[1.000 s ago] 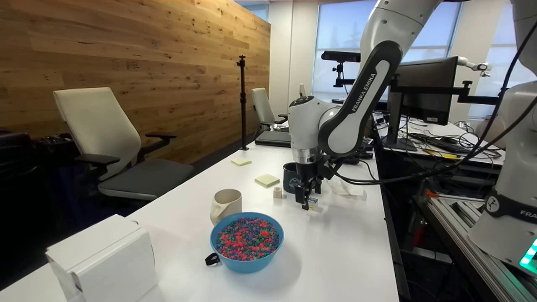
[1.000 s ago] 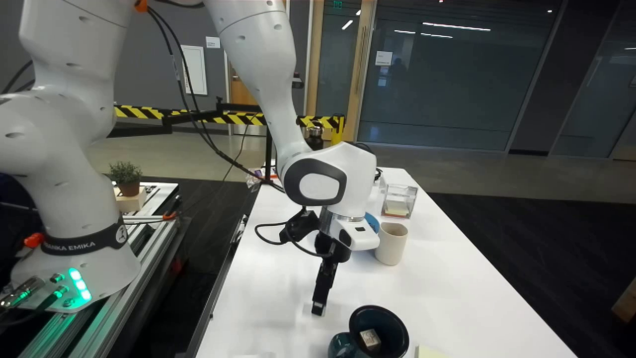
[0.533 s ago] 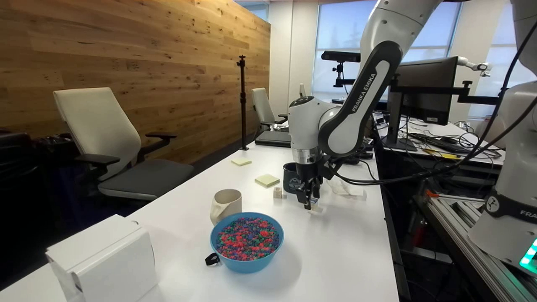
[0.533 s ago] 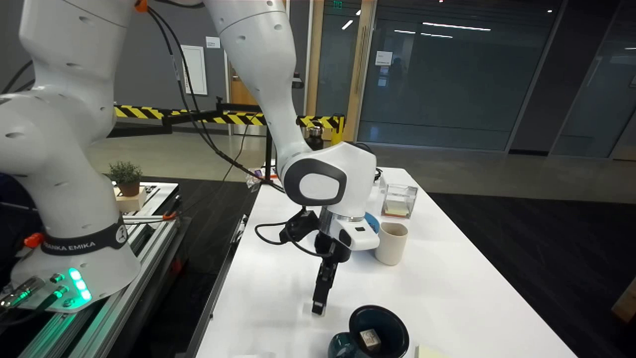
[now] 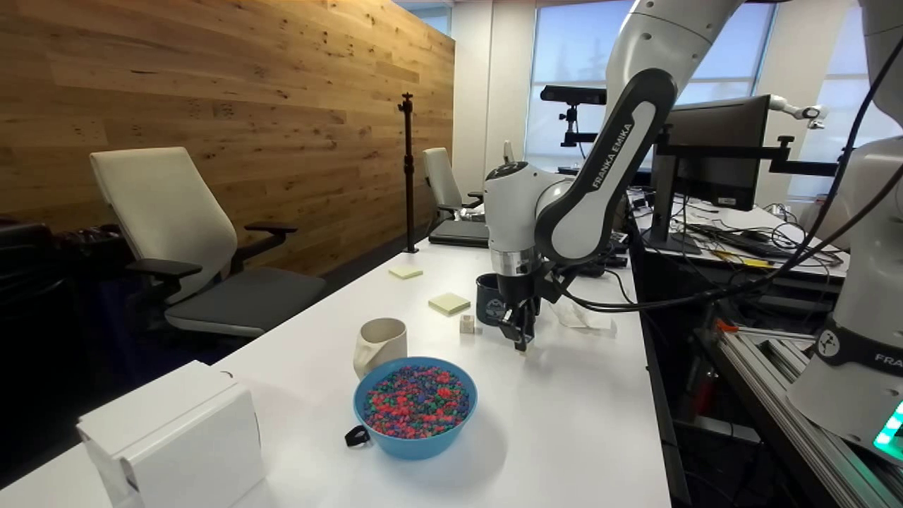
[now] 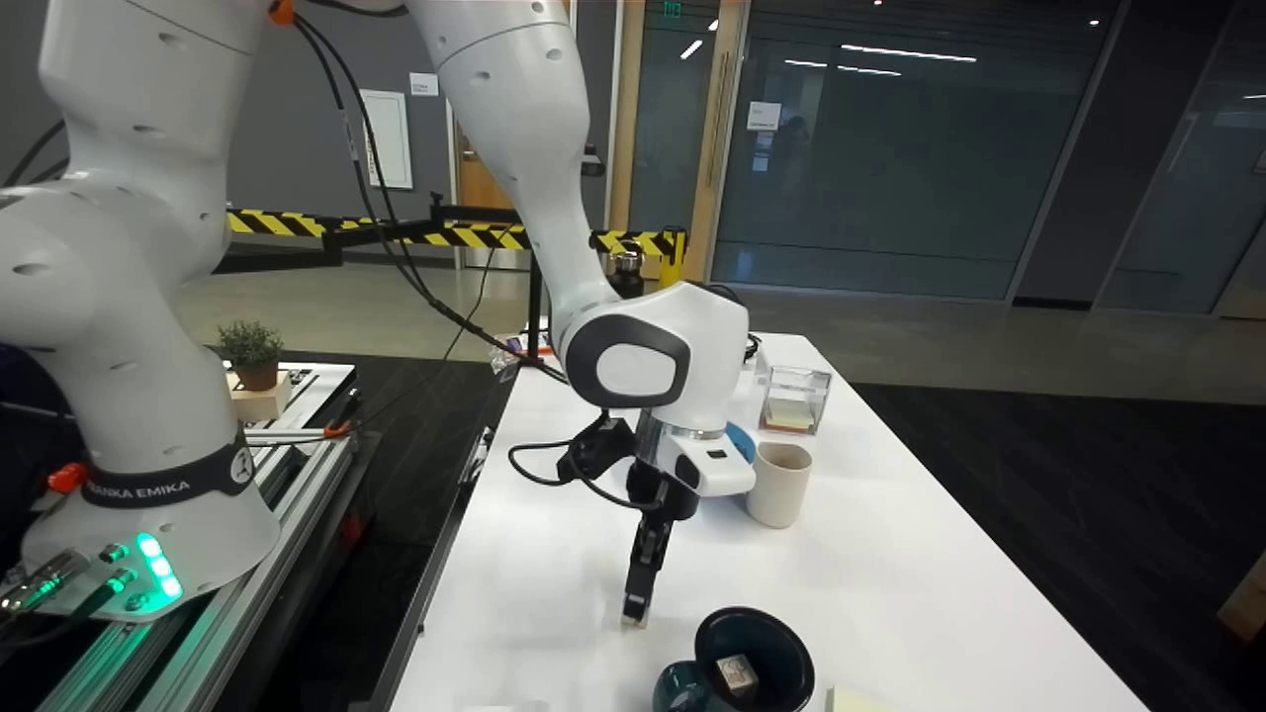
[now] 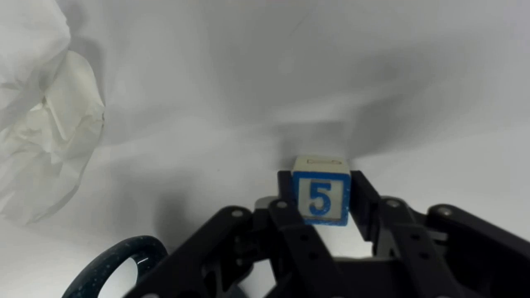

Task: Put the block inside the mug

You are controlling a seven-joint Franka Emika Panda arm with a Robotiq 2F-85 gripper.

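Snugly, the gripper (image 7: pixel 321 182) pinches a little block (image 7: pixel 321 203). Its two black fingers (image 7: pixel 366 200) are only as far apart as the block is wide, and they touch it on both sides. The wrist view shows a blue 5 inside a blue frame on one face. The block is down low at the white table (image 5: pixel 564 423), near the dark mug (image 5: pixel 487 302) but outside it; I can't tell if its bottom touches the table. The mug stands upright, and its handle (image 7: pixel 143 246) shows at the bottom left of the wrist view. In an exterior view, another cube (image 6: pixel 737 676) sits inside the mug. One more pale cube (image 5: pixel 467 324) is on the table just beside the mug, near a yellow pad (image 5: pixel 449 304). Away from these, a cream cup (image 5: pixel 398 343) stands beside a blue bowl (image 5: pixel 416 449) that holds red, green and blue bits (image 5: pixel 416 402). Some crumpled white paper (image 7: pixel 49 136) lies on the table too, apart from the block.
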